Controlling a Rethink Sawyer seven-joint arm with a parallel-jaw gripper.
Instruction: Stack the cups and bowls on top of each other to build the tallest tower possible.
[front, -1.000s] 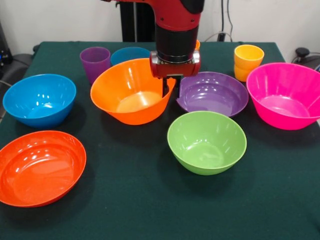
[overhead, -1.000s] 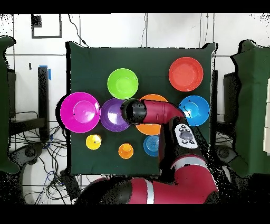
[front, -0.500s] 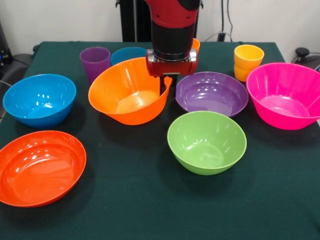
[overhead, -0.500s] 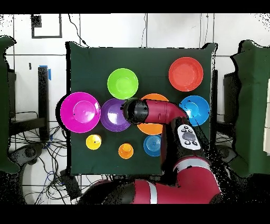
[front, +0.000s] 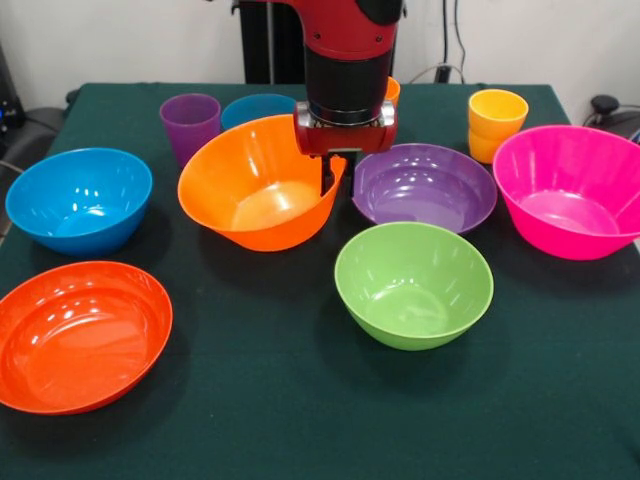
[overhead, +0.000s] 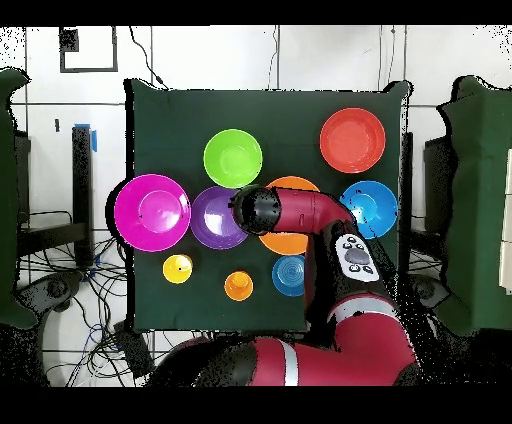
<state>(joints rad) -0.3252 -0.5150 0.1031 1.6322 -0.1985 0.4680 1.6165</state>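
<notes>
Orange bowl (front: 262, 185), tilted, is pinched at its thin rim by the tool (front: 335, 178); judged light, stiff, slippery.

Dark green cloth-covered table (front: 300, 400); white wall (front: 120, 40) behind it; pale tiled floor (overhead: 200, 55) around it, with black cables (overhead: 60, 275) trailing beside one table edge

Dark green cloth-covered table (front: 270, 420) on white tiled floor (overhead: 200, 55); pale wall (front: 120, 40) behind; cables (overhead: 70, 270) beside.
</notes>
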